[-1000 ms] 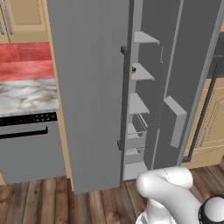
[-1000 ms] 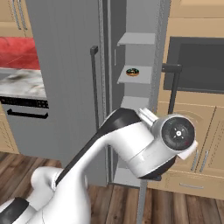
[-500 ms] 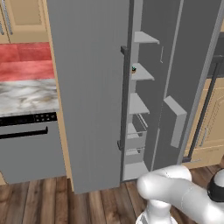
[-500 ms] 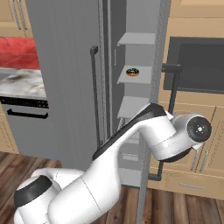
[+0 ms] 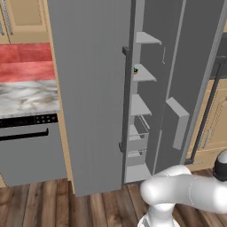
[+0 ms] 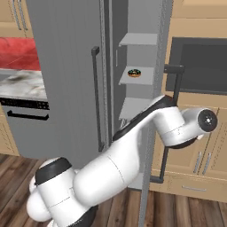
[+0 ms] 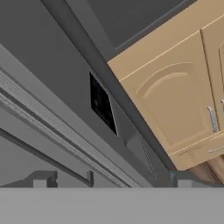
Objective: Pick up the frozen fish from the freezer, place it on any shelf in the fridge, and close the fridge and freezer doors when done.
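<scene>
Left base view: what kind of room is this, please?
Most likely a home kitchen, computer-rendered. A tall grey side-by-side fridge-freezer stands with one door open, beside a marble counter over a grey dishwasher, with light wooden cabinets above.

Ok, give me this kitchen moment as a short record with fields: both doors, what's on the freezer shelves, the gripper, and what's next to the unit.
freezer door: swung open, its bar handle facing the wall cabinets
fridge door: shut
freezer shelves: pale, short; a small round orange-and-dark item lies on the second shelf from the top
frozen fish: cannot tell from these pictures
gripper: open, holding nothing, aimed at the dispenser recess on the freezer door's outer face
left of unit: marble counter above a grey dishwasher
floor: wood planks
</scene>
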Controlling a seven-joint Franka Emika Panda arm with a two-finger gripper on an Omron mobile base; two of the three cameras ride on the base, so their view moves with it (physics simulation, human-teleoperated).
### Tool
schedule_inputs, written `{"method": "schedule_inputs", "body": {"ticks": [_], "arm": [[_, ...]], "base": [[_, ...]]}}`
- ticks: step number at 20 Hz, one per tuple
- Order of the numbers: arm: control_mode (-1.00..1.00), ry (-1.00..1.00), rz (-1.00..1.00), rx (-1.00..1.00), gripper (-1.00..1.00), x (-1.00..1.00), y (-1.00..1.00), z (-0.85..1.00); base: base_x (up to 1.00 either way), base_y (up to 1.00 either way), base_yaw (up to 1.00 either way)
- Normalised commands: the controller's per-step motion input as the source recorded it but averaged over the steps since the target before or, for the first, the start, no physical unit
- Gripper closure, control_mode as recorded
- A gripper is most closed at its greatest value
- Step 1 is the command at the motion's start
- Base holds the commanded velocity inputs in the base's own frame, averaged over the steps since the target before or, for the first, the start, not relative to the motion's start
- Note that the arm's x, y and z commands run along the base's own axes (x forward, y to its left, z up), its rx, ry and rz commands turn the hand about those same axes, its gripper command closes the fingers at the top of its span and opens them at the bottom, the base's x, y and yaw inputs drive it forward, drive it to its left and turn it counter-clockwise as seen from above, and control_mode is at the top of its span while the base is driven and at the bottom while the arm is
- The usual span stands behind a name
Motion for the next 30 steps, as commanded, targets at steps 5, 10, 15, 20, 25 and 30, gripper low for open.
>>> {"method": "schedule_inputs", "body": {"ticks": [5,10,15,20,25,30], "arm": [[-1.0,-0.02,0.14,0.02,-1.0,0.44,0.0,-0.01],[-1.0,-0.05,0.16,0.03,-1.0,0.36,0.0,0.0],[-1.0,-0.05,0.17,0.1,-1.0,0.4,0.05,-0.03],[-1.0,-0.05,0.17,0.12,-1.0,0.43,0.14,-0.02],[-1.0,-0.03,0.15,0.02,-1.0,0.39,0.24,-0.02],[-1.0,0.0,0.1,0.0,-1.0,0.29,0.42,0.0]], "base": [[0.0,0.0,0.0],[0.0,0.0,0.0],[0.0,0.0,0.0],[0.0,0.0,0.0],[0.0,0.0,0.0],[0.0,0.0,0.0]]}}
